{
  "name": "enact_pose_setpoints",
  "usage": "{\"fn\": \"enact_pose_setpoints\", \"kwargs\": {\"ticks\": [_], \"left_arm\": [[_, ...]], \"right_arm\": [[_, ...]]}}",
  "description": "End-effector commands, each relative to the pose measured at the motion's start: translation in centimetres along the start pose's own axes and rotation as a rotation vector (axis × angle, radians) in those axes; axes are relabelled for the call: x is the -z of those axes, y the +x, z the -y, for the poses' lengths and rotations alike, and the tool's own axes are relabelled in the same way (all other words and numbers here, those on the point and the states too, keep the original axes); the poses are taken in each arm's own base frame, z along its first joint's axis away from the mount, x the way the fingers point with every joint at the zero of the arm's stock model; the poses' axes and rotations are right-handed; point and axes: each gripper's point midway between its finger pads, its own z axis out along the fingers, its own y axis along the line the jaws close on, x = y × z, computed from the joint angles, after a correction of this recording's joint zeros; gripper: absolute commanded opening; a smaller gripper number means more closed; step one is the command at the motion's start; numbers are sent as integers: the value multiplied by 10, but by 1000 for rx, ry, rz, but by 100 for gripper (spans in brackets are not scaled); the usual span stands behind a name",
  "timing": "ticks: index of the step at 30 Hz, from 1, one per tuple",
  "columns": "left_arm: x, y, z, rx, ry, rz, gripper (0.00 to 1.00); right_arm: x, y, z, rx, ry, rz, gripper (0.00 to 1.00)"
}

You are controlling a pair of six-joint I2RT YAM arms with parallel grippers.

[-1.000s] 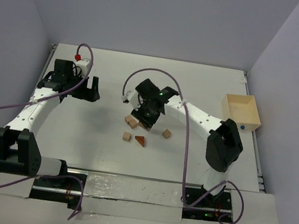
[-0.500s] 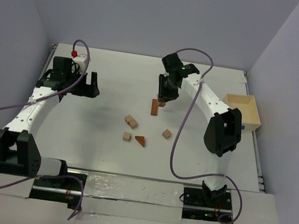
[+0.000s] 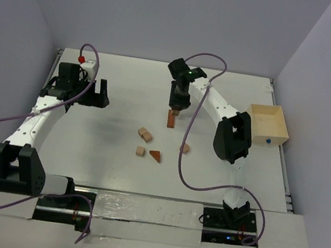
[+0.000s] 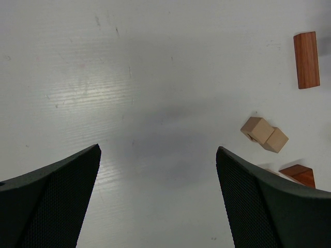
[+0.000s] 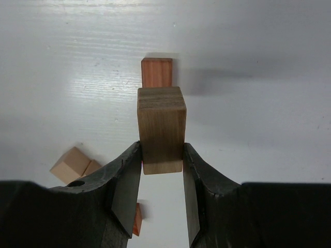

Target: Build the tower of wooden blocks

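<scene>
Right claw [image 5: 161, 153] is clamped on a tan wood block [image 5: 161, 121], with the reddish-brown block [image 5: 156, 72] lying flat on the desk [image 5: 258, 51] just beyond its tips, while the left claw [image 4: 158, 151] hangs wide apart, two tan cubes [image 4: 264, 134] off to its right.

Right arm [image 3: 217, 105] reaches across the desk [image 3: 110, 153], jaws gripping a wood block [image 5: 161, 129]; left arm [image 3: 41, 114] seemingly hovers, jaws spread.
</scene>
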Motion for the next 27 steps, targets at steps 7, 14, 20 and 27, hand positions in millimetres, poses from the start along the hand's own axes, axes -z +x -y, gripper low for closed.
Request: {"fn": "enact_pose_setpoints", "kwargs": {"ticks": [7, 14, 20, 27], "left_arm": [[1, -23, -1, 3, -2, 61, 99], [2, -22, -2, 1, -5, 61, 99], [2, -20, -1, -1, -2, 59, 99], [0, -20, -2, -1, -4, 54, 99]], "right_arm": [[-17, 9, -2, 31, 113, 19, 0], [-33, 19, -5, 36, 110, -24, 0], [-37, 19, -7, 38, 108, -29, 0], [-39, 18, -8, 39, 120, -23, 0]]}}
